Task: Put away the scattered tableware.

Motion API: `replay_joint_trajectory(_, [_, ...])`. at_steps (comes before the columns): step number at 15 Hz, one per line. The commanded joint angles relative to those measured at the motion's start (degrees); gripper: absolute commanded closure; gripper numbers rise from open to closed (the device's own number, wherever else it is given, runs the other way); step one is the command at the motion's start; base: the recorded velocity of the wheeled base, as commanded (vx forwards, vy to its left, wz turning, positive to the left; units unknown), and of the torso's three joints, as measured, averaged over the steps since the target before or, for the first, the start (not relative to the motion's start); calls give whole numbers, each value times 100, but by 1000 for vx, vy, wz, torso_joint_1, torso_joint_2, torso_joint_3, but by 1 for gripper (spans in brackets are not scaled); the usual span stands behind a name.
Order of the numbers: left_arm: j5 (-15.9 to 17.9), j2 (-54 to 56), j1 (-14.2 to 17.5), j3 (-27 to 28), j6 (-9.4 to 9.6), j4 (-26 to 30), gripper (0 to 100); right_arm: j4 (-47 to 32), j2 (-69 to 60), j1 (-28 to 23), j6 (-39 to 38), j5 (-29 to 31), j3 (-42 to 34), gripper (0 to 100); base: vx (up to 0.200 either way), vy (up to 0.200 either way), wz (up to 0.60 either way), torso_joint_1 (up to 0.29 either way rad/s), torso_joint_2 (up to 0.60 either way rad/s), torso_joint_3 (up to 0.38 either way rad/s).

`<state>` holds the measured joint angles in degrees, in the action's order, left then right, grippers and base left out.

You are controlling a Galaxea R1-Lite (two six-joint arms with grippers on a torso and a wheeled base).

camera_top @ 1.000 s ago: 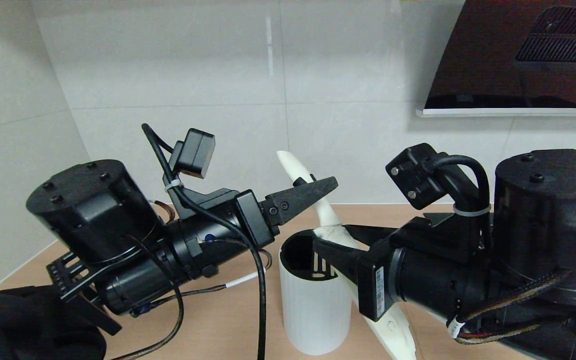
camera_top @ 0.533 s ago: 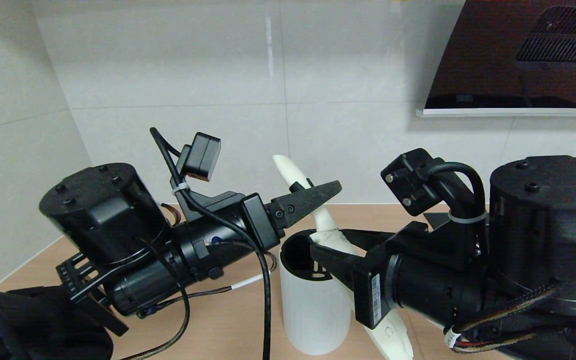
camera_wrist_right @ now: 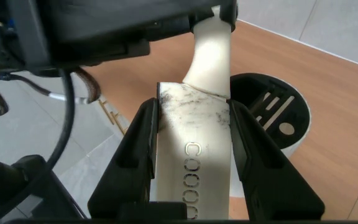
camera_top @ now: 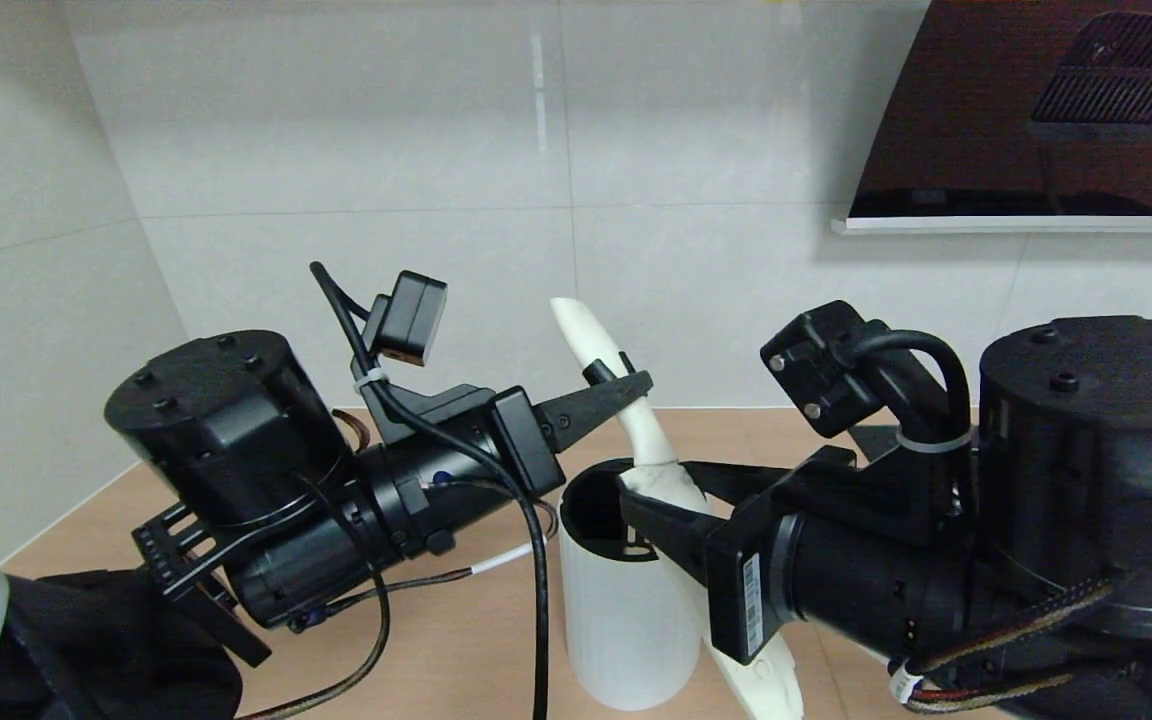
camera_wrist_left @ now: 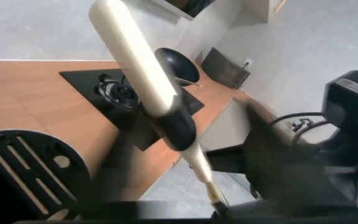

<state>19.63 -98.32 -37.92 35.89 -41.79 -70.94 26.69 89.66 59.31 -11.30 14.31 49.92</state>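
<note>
Over the white holder (camera_top: pixel 626 620) on the worktop (camera_top: pixel 456 650), right claw (camera_wrist_right: pixel 193 118) clenched the spatula (camera_top: pixel 586 335) and left claw was closing on it, seemingly mid-handover; next, 1 should release so the other could drop it in.

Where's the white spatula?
Middle of the head view: the cream plastic spatula tilts beside the white cylindrical holder, held by right gripper, with left gripper closing on it.

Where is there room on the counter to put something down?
Bare counter lies between the left arm and the white holder, and along the wall behind it. Crowded above the holder: right gripper clamps the spatula and left gripper is closing on it.
</note>
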Motion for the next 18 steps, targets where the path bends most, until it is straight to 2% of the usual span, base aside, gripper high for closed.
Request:
replay_joint_trajectory(1, [-3, -21, 4, -3, -5, 10, 100, 12, 7, 2, -4, 1, -9, 100, 0, 0, 0, 0, 0, 0])
replay_joint_trajectory(9, [-152, 14, -48, 111, 22, 54, 100, 21, 7, -7, 5, 142, -9, 100, 0, 0, 0, 0, 0, 0])
replay_joint_trajectory(10, [-170, 14, -48, 120, 22, 54, 100, 21, 7, -7, -4, 142, 0, 0, 0, 0, 0, 0, 0, 0])
replay_joint_trajectory(14, [-179, 129, -48, 155, 39, 98, 100, 21, -28, -16, -13, 142, 0, 0, 0, 0, 0, 0, 0, 0])
replay_joint_trajectory(15, [-222, 216, -48, 234, 57, 265, 100, 21, -89, -51, -13, 160, -9, 0, 0, 0, 0, 0, 0, 0])
replay_joint_trajectory(17, [-679, 366, -40, 568, 259, 739, 100, 21, -353, -253, 5, 195, -17, 0, 0, 0, 0, 0, 0, 0])
replay_joint_trajectory(18, [-1347, 507, -40, 1025, 575, 1302, 100, 12, -590, -455, 23, 195, -26, 0, 0, 0, 0, 0, 0, 0])
